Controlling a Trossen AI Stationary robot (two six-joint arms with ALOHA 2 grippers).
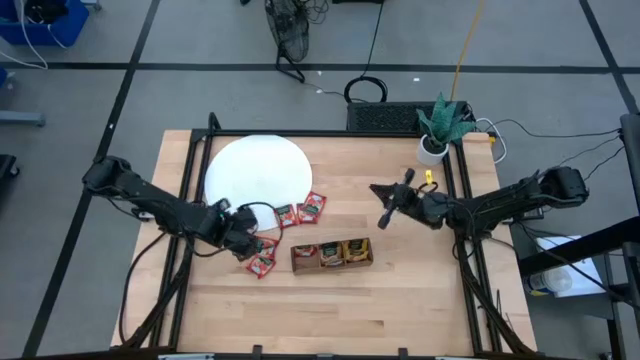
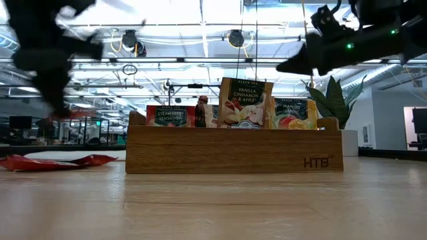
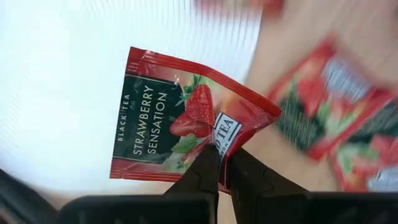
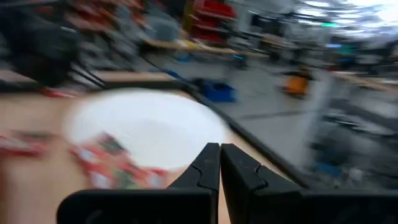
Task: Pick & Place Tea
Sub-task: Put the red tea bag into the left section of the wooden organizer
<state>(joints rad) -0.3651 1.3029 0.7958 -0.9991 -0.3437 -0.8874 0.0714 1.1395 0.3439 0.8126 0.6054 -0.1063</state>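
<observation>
Tea sachets lie loose near the middle of the wooden table [image 1: 330, 310], and one red strawberry sachet [image 3: 180, 118] is pinched at its lower edge between the left gripper's [image 3: 222, 163] closed fingers, seen against the white disc [image 3: 62, 93] behind it. In the high view that gripper [image 1: 243, 232] sits at the disc's [image 1: 255, 170] near rim, though the arm hides the held sachet there. Just beside it, other red sachets [image 1: 262, 263] rest on the wood, and two more [image 1: 311, 207] lie at the disc's edge; their print is too small to read from above. The wooden tray [image 1: 331, 255] stands just right of them, with upright sachets in its compartments. From table height the tray [image 2: 233, 150] blocks most of what lies behind, and only the sachets' tops show. Farther right, the right gripper [image 1: 385, 205] hangs above bare table, fingers pressed together on nothing; its wrist view is blurred. A potted plant [image 1: 440, 125] stands at the far right corner.
</observation>
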